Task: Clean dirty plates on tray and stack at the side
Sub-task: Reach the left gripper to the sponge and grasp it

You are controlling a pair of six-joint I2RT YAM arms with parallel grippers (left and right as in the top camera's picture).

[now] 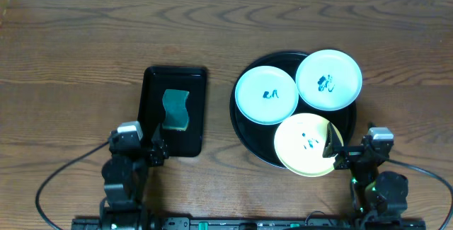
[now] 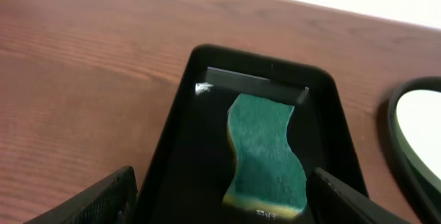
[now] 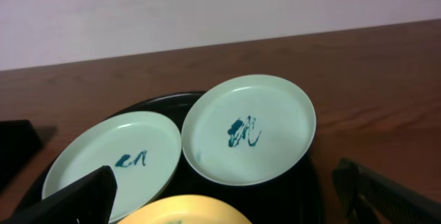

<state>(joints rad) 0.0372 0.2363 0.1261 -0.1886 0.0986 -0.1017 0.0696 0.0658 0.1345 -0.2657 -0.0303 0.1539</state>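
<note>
Three plates lie on the round black tray point(image 1: 239, 127). Two are pale blue-white point(image 1: 266, 95) point(image 1: 328, 79) and one is pale yellow point(image 1: 304, 145); all three carry dark blue-green scribbles at the centre. My right gripper point(image 1: 349, 145) stands open at the tray's near right edge, with one finger over the yellow plate's rim. In the right wrist view the yellow plate point(image 3: 186, 215) sits low between the open fingers, behind it the two pale plates point(image 3: 275, 114) point(image 3: 89, 165) on the tray point(image 3: 275, 196). My left gripper point(image 1: 158, 148) is open over the rectangular tray's near end, holding nothing.
A green and yellow sponge point(image 1: 175, 110) lies in a small rectangular black tray point(image 1: 152, 95) left of the round tray. The left wrist view shows the sponge point(image 2: 265, 148) just ahead of the open fingers. Brown wood tabletop point(image 1: 71, 60) surrounds both trays.
</note>
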